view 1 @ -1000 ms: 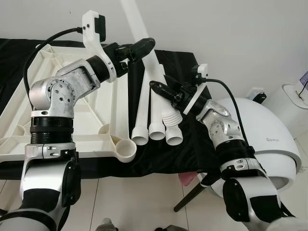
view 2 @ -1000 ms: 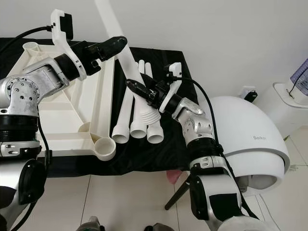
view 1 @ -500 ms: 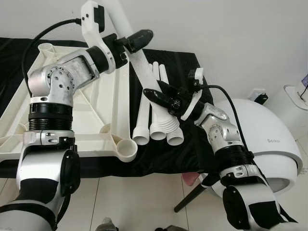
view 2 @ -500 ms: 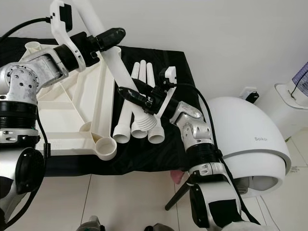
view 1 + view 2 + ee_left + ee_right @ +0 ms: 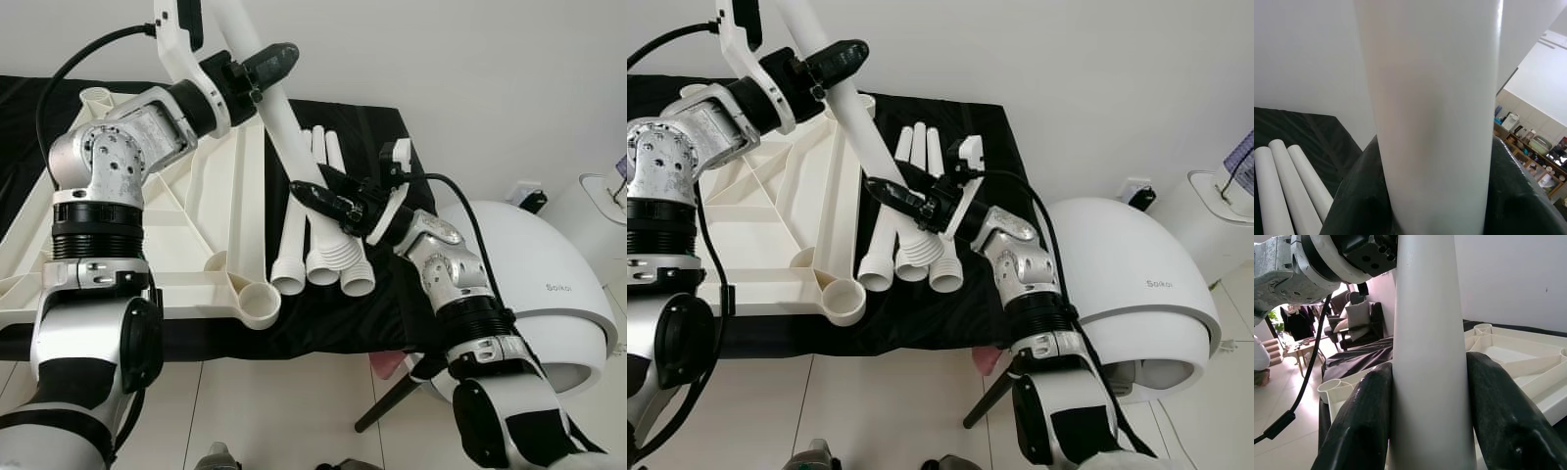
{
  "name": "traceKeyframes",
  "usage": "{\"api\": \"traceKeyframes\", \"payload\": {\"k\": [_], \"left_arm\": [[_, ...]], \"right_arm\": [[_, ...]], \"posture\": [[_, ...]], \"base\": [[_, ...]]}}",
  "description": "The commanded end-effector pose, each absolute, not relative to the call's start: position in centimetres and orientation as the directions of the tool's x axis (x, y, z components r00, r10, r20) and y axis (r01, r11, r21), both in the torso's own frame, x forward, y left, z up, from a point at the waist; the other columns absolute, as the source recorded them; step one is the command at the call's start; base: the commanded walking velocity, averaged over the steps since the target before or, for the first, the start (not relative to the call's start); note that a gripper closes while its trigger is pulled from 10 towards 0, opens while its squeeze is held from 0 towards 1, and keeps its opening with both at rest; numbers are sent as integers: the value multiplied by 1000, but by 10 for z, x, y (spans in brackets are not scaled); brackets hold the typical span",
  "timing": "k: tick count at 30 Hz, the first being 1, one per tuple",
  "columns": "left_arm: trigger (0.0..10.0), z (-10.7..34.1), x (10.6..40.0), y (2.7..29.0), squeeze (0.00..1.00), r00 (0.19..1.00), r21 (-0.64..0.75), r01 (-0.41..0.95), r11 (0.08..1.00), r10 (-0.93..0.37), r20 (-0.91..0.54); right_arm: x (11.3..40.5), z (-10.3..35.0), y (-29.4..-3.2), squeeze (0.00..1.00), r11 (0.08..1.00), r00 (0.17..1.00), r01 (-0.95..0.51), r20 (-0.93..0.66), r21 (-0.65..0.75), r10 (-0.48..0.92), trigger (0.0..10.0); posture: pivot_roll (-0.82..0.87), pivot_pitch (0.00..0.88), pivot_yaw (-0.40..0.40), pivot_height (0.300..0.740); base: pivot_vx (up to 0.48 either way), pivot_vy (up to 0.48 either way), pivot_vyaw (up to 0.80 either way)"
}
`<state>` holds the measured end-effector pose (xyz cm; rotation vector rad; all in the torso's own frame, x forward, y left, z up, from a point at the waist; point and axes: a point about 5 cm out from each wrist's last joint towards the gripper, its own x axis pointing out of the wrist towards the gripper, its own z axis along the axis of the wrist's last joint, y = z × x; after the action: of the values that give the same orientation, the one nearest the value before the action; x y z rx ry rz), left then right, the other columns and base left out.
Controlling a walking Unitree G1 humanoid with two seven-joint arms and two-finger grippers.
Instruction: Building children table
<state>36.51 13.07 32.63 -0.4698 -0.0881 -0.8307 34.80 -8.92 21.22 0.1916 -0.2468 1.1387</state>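
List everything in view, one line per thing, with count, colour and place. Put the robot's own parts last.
Tabletop: one, white, upside down on the black cloth, ribs and corner sockets facing up, at the robot's left.
Held leg: one, white tube, tilted up off the cloth, gripped by both grippers.
Loose legs: three, white, lying side by side on the cloth right of the tabletop, open ends toward the robot.
Black cloth: one, covers the work surface.
Domed appliance: one, white, on the floor at the right.
Left gripper: black fingers, shut on the held leg's upper part.
Right gripper: black fingers, shut on the held leg lower down.
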Motion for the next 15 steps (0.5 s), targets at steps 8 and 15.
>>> {"api": "traceKeyframes", "payload": {"k": [8, 15], "left_arm": [[0, 340, 360, 135, 0, 650, -311, 758, 573, -705, 283], [10000, 338, 357, 134, 0, 653, -200, 757, 622, -720, 235]], "right_arm": [[353, 215, -98, 0, 481, 462, -876, 300, 10, 835, 10000], [355, 216, -103, 1000, 483, 471, -875, 297, 39, 830, 10000]], "posture": [[71, 0, -57, 740], [66, 0, -62, 740]], "base": [[0, 0, 0], [0, 0, 0]]}}
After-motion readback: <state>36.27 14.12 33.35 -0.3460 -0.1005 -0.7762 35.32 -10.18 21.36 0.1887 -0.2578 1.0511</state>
